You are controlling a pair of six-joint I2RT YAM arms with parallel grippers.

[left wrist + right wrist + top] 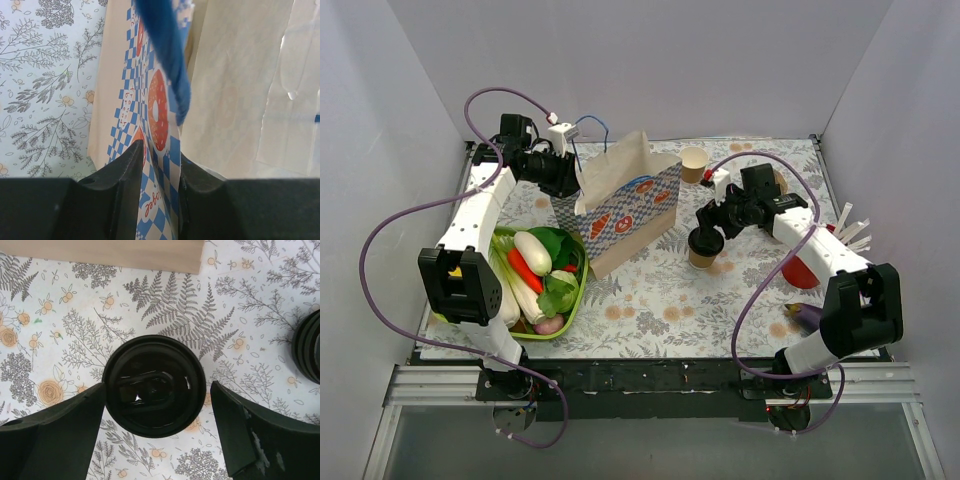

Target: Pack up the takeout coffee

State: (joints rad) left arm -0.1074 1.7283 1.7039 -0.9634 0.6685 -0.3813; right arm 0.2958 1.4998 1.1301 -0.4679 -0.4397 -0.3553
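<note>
While the left gripper is clamping the rim of the blue-checked, doughnut-printed paper bag, the right gripper is hovering, jaws apart, astride the small tan kraft paper cup with round black plastic lid, which is standing on the floral tablecloth just right of the bag. Letting go appears to be the step in hand; moving away, leaving the cup standing, likely follows. Only the right wrist view is showing the jaws no longer gripping; only the top view is showing the bag's mouth.

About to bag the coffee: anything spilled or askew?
No spill. The lidded cup stands upright between the right gripper's open jaws. Only the paper bag looks askew, leaning with its rim pinched by the left gripper.
</note>
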